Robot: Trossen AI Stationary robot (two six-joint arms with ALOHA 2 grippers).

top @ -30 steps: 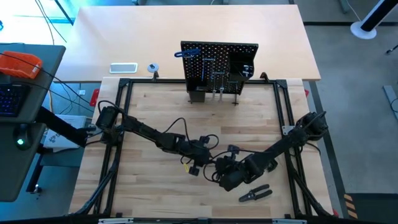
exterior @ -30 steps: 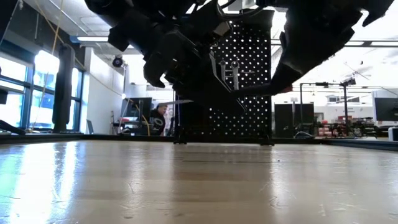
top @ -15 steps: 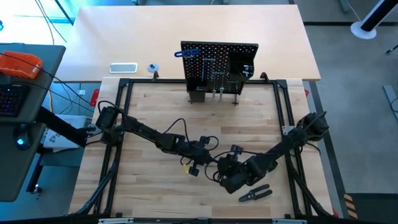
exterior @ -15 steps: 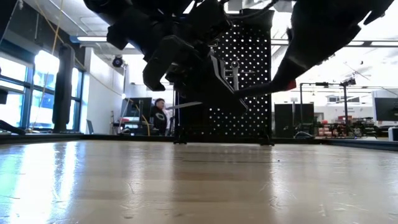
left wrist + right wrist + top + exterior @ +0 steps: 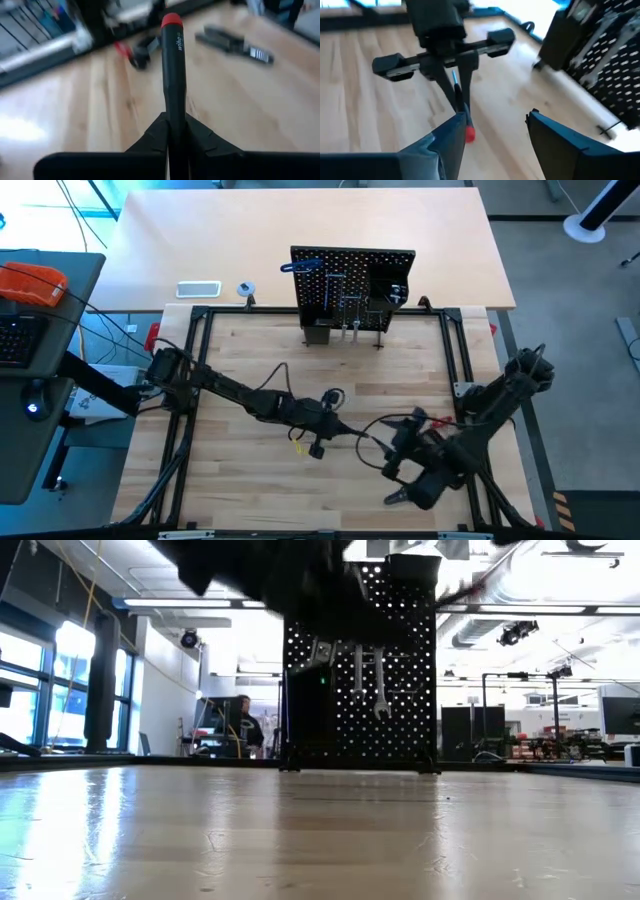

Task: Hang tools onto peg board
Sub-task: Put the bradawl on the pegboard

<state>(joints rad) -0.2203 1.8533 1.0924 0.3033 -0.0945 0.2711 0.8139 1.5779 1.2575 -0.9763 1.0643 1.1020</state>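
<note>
The peg board (image 5: 352, 288) stands upright at the far edge of the desk (image 5: 240, 360) and already carries a blue-handled key (image 5: 300, 265) on its upper left, silver wrenches (image 5: 368, 672) hanging mid-panel, and further tools not identifiable from here. The left hand (image 5: 345, 432), well in front of the peg board near the desk's centre, is pressed together on a black screwdriver with a red cap (image 5: 172, 65), the handle projecting past its fingertips. The right hand (image 5: 492, 131) sits nearer the front edge than the left, fingers spread and holding nothing. Black-handled pliers (image 5: 234, 41) lie on the desk by the right hand. Judgement: task partly complete; the screwdriver is in hand but not yet hung, and the pliers remain to be collected.
</note>
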